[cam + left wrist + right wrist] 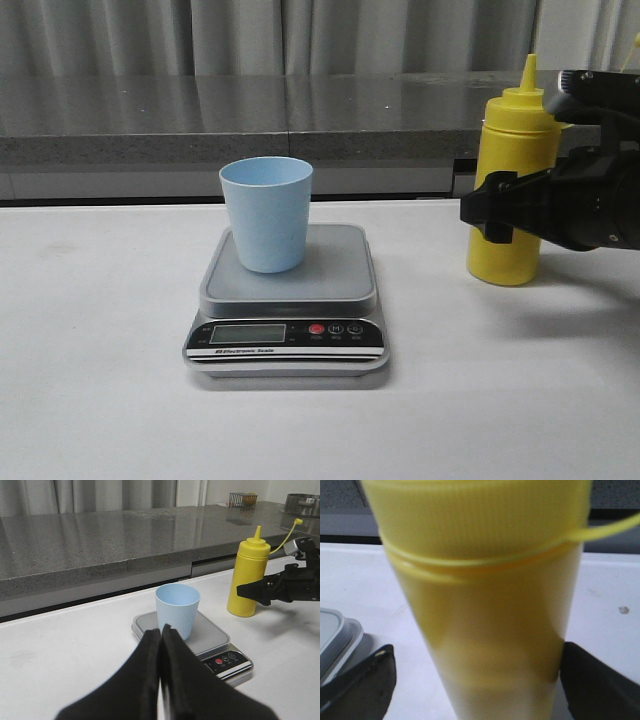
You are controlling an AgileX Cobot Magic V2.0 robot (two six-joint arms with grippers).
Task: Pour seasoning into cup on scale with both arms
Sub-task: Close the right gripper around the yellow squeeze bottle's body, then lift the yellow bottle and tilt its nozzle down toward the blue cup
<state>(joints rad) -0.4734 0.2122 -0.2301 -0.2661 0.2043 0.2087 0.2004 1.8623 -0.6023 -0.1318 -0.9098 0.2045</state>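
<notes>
Seasoning: yellow squeeze bottle, upright on the table, to the right of the scale and apart from it; nozzle up, so nothing spills before pouring.
Right gripper: fingers spread, one on each side of the bottle's lower body; contact cannot be confirmed, so it appears placed for a side grasp.
Cup: light blue, upright on the steel platform, mouth open to receive.
Scale: display faces the camera for reading weight.
Left gripper: fingers pressed together, empty, held back from the cup.
</notes>
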